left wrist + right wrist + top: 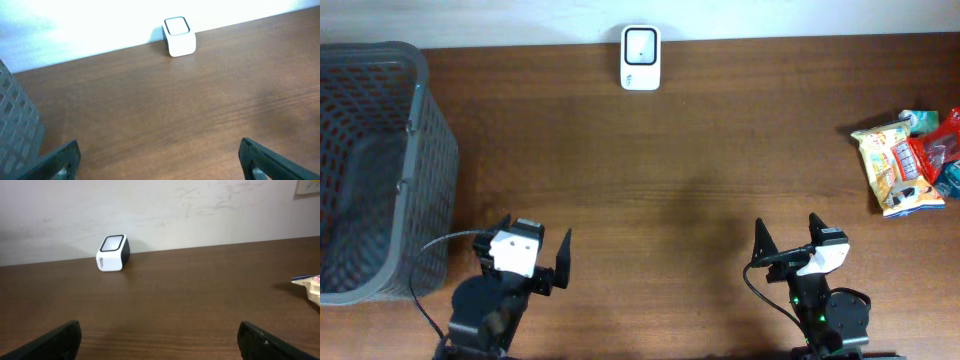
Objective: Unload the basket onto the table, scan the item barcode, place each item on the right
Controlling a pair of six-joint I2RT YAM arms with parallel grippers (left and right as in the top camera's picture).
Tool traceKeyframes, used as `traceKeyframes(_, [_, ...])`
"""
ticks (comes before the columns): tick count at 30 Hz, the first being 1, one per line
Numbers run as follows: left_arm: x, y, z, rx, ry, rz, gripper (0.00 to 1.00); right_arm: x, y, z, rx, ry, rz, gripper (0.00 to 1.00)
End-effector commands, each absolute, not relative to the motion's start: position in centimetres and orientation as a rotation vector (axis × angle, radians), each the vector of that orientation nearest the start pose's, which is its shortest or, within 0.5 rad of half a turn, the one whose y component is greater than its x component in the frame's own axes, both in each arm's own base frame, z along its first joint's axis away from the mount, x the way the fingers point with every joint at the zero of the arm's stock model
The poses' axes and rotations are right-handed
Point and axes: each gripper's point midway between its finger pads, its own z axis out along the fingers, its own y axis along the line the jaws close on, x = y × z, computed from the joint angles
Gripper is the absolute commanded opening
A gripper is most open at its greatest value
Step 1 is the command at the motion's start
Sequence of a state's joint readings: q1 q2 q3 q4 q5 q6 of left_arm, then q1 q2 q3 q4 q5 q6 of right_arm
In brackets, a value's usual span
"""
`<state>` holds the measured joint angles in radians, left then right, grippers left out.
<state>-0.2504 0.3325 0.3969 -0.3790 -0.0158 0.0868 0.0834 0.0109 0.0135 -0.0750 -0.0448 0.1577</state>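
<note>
A grey mesh basket [365, 160] fills the left edge of the overhead frame. Just right of it, at the lower left, the left gripper [536, 226] stands with its jaws spread wide and nothing between them. A white barcode scanner [641, 58] sits at the top centre, at the far edge of the brown wooden table [700, 170]. At the lower right, the right gripper [786, 220] is likewise spread wide and empty. A pile of snack packets [905, 160] lies at the right edge, well apart from both grippers and the scanner.
</note>
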Motion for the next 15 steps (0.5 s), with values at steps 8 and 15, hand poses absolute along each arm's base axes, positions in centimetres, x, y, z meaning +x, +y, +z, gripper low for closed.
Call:
traceKeyframes(8, [23.4,-3.8,17.5,0.268,1.653,-0.073,0.99,24.4,2.8,15.6,0.027,1.652,0.219,0.98])
traceKeyframes(15, [24.6,-1.2,17.3,0.075,1.581,-0.003,0.99,24.4,2.9,15.6,0.027,1.652,0.219,0.98])
